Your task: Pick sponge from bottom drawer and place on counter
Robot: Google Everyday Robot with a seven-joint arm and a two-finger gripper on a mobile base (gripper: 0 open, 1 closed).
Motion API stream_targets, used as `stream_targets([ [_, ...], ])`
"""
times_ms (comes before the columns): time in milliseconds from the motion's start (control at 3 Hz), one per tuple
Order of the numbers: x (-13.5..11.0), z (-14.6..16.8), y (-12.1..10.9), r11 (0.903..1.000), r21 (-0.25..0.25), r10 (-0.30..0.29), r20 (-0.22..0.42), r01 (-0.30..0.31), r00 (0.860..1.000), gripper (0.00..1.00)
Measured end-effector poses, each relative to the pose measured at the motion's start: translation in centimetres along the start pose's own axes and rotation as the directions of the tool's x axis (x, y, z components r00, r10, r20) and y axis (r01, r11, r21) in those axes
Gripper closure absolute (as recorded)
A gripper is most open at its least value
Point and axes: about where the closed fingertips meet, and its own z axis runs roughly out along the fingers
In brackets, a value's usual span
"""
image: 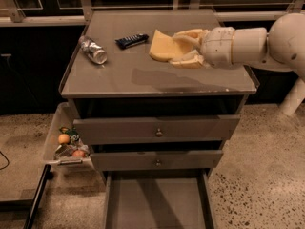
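Observation:
The pale yellow sponge (164, 46) hangs above the middle of the grey counter (143, 73), its shadow on the surface below. My cream gripper (185, 47) reaches in from the right and is shut on the sponge's right edge. The bottom drawer (157, 204) is pulled open at the foot of the cabinet; its grey floor is bare.
A crushed clear bottle (94, 50) lies at the counter's left. A black snack bar (131, 40) lies near the back middle. Two upper drawers (157, 130) with round knobs stand slightly open. A clear bin with fruit (66, 144) hangs at the cabinet's left side.

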Motion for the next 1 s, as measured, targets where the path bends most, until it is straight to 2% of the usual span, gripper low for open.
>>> stream_targets([
  [333, 0.8, 2.2, -2.3, 0.9976, 0.014, 0.068, 0.01, -0.068, 0.998, 1.0],
  [667, 2.2, 3.9, -2.9, 0.992, -0.01, 0.125, -0.033, -0.126, 0.992, 1.0],
  [1000, 4.4, 4.8, -2.7, 0.9811, -0.047, 0.183, -0.094, -0.188, 0.979, 1.0],
])
